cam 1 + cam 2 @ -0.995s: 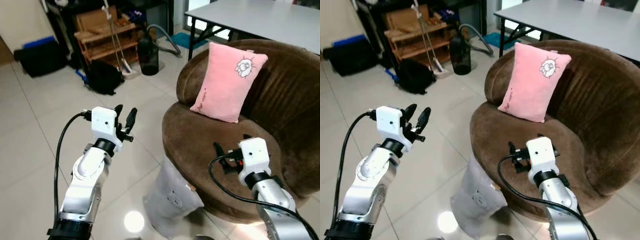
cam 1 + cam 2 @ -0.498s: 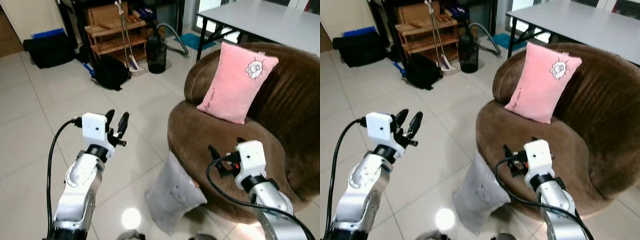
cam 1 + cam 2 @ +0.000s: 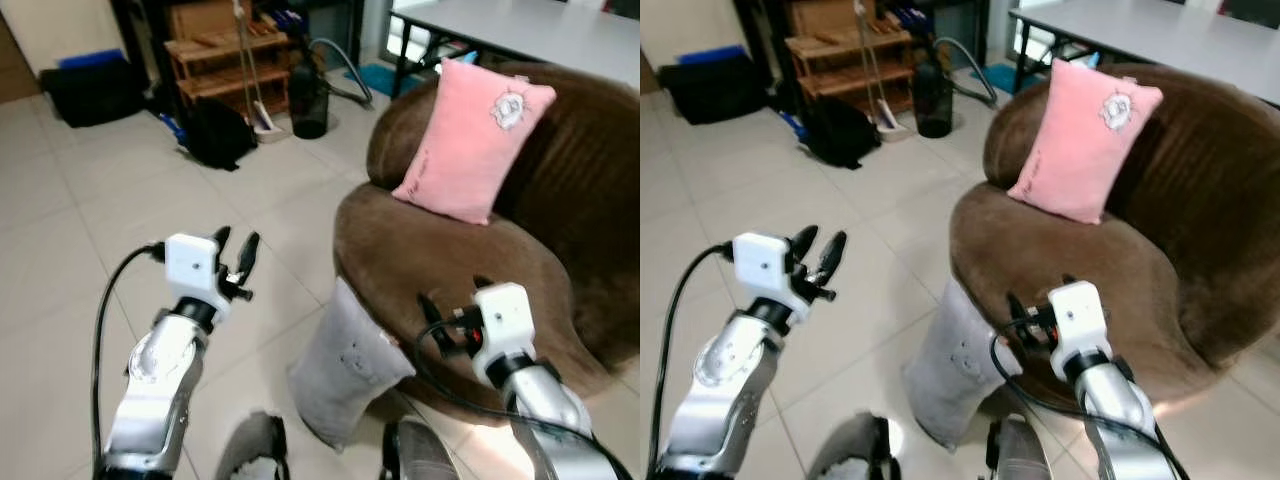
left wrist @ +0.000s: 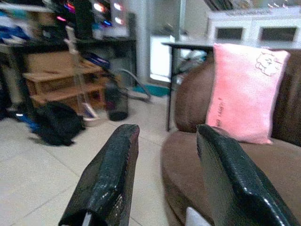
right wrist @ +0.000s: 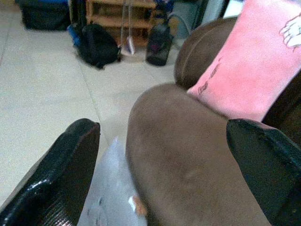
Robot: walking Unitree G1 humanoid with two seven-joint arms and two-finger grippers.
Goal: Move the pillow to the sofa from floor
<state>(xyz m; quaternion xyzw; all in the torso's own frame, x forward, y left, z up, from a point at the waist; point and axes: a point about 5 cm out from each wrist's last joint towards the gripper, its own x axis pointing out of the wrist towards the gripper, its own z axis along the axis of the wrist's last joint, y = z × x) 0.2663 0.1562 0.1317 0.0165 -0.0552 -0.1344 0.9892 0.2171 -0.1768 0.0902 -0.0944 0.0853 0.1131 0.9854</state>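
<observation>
A grey pillow (image 3: pixel 345 368) stands on the tiled floor, leaning against the front of the brown round sofa (image 3: pixel 430 250). A pink pillow (image 3: pixel 470 140) with a small cartoon print rests upright against the sofa's back. My left gripper (image 3: pixel 237 240) is open in the air over the floor, left of the grey pillow and apart from it. My right gripper (image 3: pixel 450 290) is open with its fingers wide, just above the sofa's front edge and over the grey pillow's top. In the right wrist view the grey pillow (image 5: pixel 106 197) lies below the fingers (image 5: pixel 56 174).
A black backpack (image 3: pixel 215 135), a wooden shelf (image 3: pixel 215 60) with a broom, a black bin (image 3: pixel 308 100) and a black bag (image 3: pixel 90 90) stand at the back. A grey table (image 3: pixel 520 25) is behind the sofa. My feet (image 3: pixel 250 455) show at the bottom.
The whole view has tilted downward, bringing my feet into view beside the grey pillow. Both grippers stay open in about the same pose.
</observation>
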